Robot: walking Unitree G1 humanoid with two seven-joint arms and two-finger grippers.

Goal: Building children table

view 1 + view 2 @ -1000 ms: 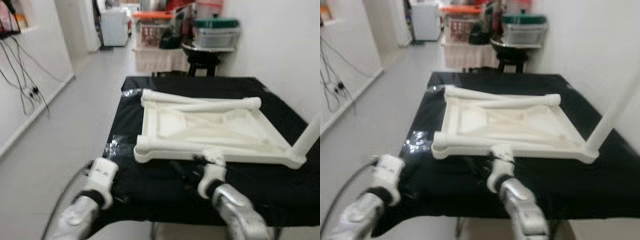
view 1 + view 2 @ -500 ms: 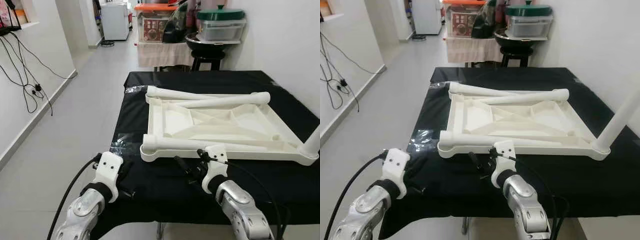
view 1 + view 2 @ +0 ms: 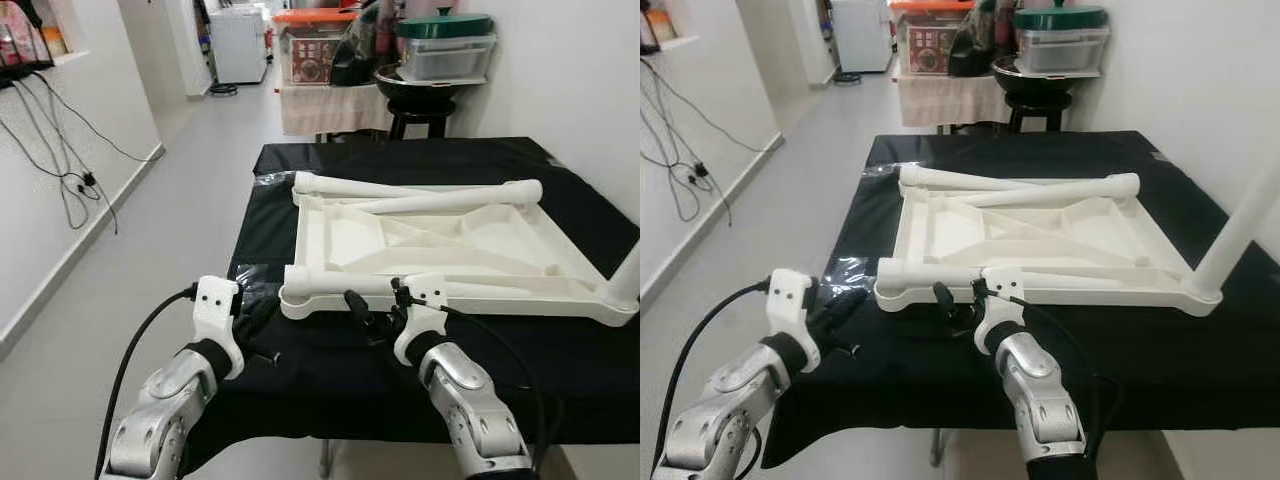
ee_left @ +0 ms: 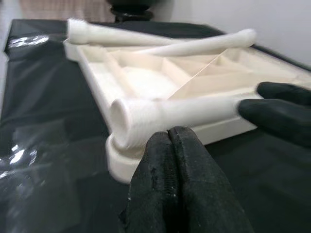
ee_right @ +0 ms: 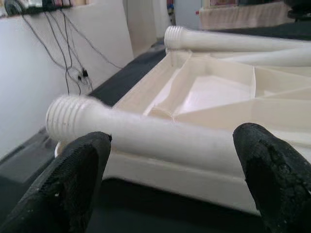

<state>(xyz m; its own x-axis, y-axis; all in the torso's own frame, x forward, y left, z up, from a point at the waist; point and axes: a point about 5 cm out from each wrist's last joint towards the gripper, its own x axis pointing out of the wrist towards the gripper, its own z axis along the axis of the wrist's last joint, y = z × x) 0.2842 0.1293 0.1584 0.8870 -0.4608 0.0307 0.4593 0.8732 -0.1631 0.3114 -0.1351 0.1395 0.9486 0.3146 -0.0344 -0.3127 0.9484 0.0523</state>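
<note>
A white plastic tabletop (image 3: pixel 450 240) lies upside down on a black-covered table (image 3: pixel 560 360). One white leg (image 3: pixel 340 283) rests along its near edge, threaded end (image 5: pixel 65 116) pointing left, and two more legs (image 3: pixel 430 197) lie across the far side. Another leg (image 3: pixel 1240 230) stands upright in the near right corner. My right gripper (image 3: pixel 370 315) is open just short of the near leg (image 5: pixel 146 136), its fingers (image 5: pixel 73 179) wide apart on either side. My left gripper (image 3: pixel 255 320) is shut and empty, low by the tabletop's near left corner (image 4: pixel 121 155).
Clear plastic film (image 3: pixel 250 275) wrinkles on the black cover near the left edge. Behind the table stand a black stool with a pot (image 3: pixel 415 85) and storage boxes (image 3: pixel 315 45). A white wall runs along the right. Cables (image 3: pixel 70 180) hang on the left wall above open floor.
The blurred picture has sharpened and the camera has shifted. Both grippers have edged forward toward the tabletop's near edge; the left one has also risen a little.
</note>
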